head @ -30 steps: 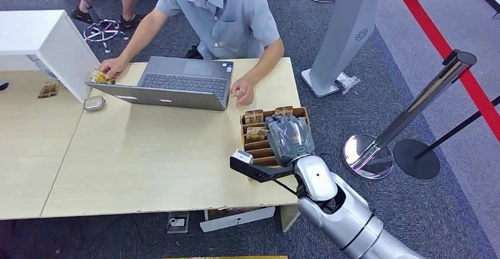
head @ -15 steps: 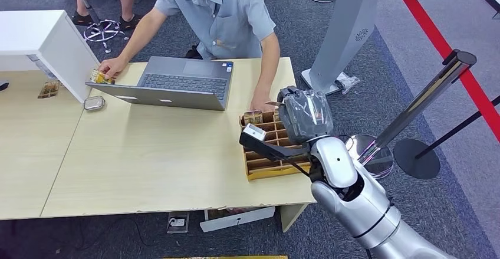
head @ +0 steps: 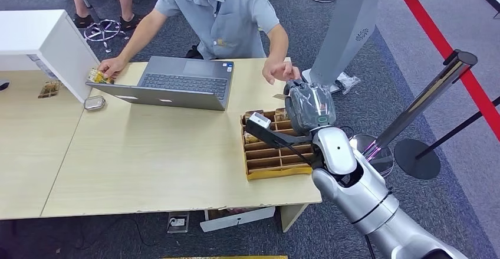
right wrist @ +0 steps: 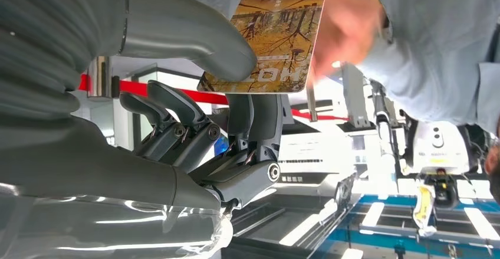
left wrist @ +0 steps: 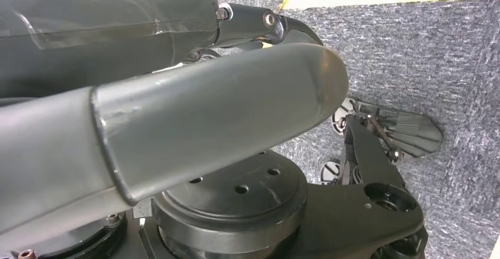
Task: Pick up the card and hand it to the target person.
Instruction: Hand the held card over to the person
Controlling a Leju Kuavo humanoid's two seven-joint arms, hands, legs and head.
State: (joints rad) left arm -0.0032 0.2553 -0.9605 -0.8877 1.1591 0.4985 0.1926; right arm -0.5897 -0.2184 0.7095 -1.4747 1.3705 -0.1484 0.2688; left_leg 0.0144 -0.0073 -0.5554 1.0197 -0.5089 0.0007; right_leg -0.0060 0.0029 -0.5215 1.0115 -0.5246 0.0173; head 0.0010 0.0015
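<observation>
- Brown and gold, the card [right wrist: 265, 38] is pinched between the thumb and fingers [right wrist: 247, 117] of the right robot hand [head: 308, 107], so it is grasping the card.
- That robot hand is lifted above the far end of the wooden tray [head: 272, 153], which sits on the bench [head: 147, 153] just under and behind it.
- Just past the robot hand, the person's hand [head: 280, 70] is reaching in; from the wrist it looks blurry and right at the card's far edge. I cannot tell if it is touching the card.
- I think the step now is the hand-over: the card is up, and it needs to go into the person's hand.
- To do it well, hold the card steady with the free edge toward the person, and keep the pinch firm until their fingers have it.
- Let go too soon and the card could drop onto the tray or the floor.
- Left robot hand [left wrist: 177, 129] hangs low over the carpet; it is released.
</observation>
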